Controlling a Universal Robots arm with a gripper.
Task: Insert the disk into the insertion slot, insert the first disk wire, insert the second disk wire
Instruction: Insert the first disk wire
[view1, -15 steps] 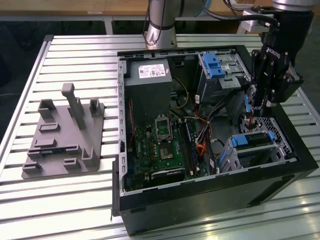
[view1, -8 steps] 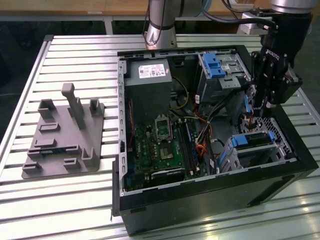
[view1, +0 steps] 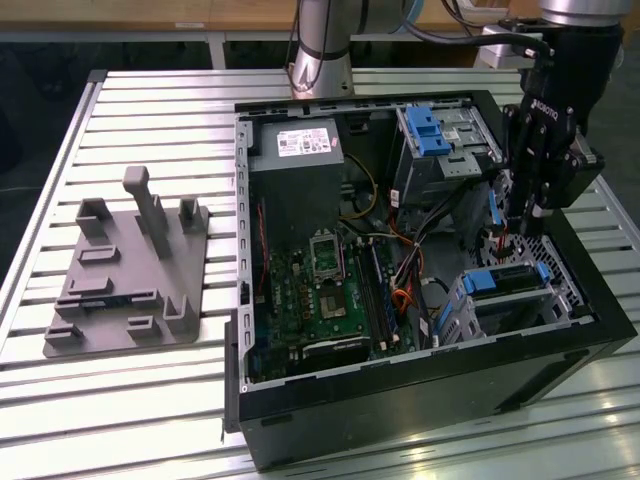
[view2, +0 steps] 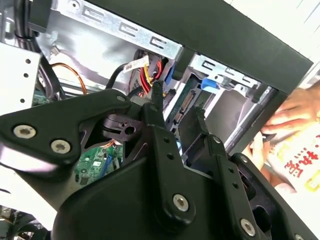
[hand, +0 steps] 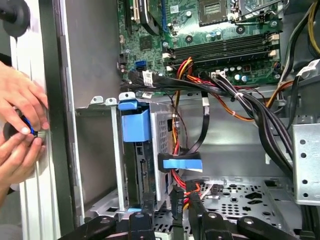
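Work table (view1: 150, 100): pale metal slats running across the exterior view, strong overhead glare on the near slats (view1: 420, 462). Grey moulded fixture plate (view1: 125, 290) with upright pegs, lying on the slats toward the exterior view's left. Wooden bench top (view1: 150, 12) on a white rail (view1: 120, 36) behind. Dark floor (view1: 30, 120) beyond the table's edge.

an open case (view1: 420, 400) is seen on a slatted table (view1: 150, 400), with a grey fixture (view1: 130, 280) laid at the exterior view's left. the gripper (view1: 520, 222) is held inside the case, just above the disk (view1: 500, 282), which is seated in the slot (view1: 560, 275).
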